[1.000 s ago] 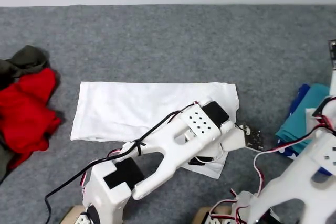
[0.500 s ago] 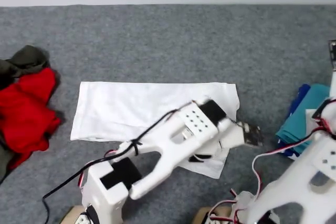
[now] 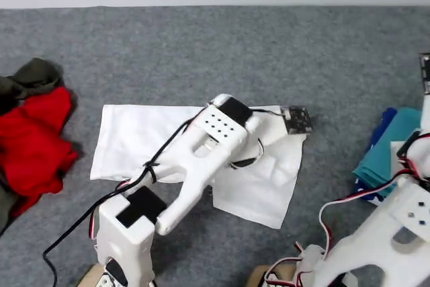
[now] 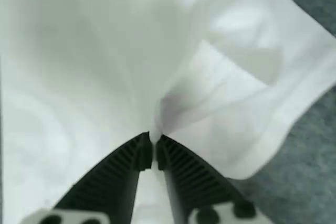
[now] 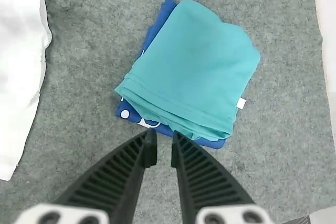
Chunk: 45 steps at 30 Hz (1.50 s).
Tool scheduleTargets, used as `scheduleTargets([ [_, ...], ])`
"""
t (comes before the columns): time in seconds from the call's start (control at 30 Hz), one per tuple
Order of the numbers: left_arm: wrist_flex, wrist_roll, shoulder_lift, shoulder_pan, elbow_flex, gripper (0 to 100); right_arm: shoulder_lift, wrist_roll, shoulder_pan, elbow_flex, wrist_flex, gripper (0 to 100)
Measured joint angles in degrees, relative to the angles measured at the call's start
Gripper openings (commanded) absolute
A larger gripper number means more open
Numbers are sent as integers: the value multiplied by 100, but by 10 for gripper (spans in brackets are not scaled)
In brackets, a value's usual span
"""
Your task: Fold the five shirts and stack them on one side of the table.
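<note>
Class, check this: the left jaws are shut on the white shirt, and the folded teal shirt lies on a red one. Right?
Not quite. The teal shirt lies on a blue shirt, not a red one, as the right wrist view shows. The left jaws are shut on the white shirt.

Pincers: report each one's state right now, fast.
Left pincer: shut on the white shirt.
Right pincer: open only a crack, empty, by the teal shirt.
</note>
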<state>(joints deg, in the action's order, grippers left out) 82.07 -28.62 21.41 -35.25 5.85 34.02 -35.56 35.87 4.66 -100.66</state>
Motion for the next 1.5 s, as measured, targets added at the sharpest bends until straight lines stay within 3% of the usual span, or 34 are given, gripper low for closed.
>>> scheduleTargets([
  [0.37, -659, -202, 422, 360, 9, 9, 0, 0, 0, 0, 0, 64],
  [0.8, -387, -229, 826, 659, 1064, 122, 0, 0, 0, 0, 0, 64],
  [1.03, -255, -229, 835, 800, 1178, 99, 0, 0, 0, 0, 0, 64],
  [1.23, 589, -202, 835, 299, 1266, 6, 0, 0, 0, 0, 0, 64],
  [1.37, 1213, -176, 835, -299, 1284, 10, 0, 0, 0, 0, 0, 64],
  [1.5, 1538, 158, 835, -791, 1284, 92, 0, 0, 0, -18, 0, 64],
])
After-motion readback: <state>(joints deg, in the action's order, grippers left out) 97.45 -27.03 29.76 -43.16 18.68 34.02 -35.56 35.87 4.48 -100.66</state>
